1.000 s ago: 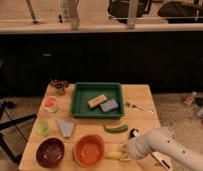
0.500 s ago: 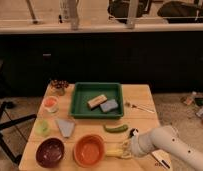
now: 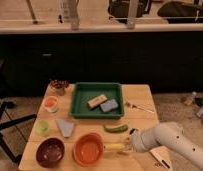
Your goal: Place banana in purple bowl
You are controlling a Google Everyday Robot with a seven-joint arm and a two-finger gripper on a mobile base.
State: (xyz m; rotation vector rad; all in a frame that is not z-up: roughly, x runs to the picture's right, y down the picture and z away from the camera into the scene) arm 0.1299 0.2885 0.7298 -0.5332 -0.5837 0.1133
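The pale yellow banana (image 3: pixel 114 147) is held just above the table near its front edge, just right of the orange bowl (image 3: pixel 89 148). My gripper (image 3: pixel 127 145) is at the banana's right end, shut on it, with the white arm reaching in from the lower right. The dark purple bowl (image 3: pixel 50 151) sits at the front left corner, left of the orange bowl, with nothing inside.
A green tray (image 3: pixel 81 100) in the middle holds a tan block and a blue sponge. A green vegetable (image 3: pixel 116 128) lies behind the banana. A grey cloth (image 3: pixel 65 127), a green cup (image 3: pixel 42 126), an orange cup (image 3: pixel 51 103) and a small basket (image 3: pixel 59 86) stand at the left. A fork (image 3: pixel 140 106) lies at the right.
The gripper's fingers have shut on the banana's right end. The arm has shifted slightly, and the banana sits a little higher in the picture.
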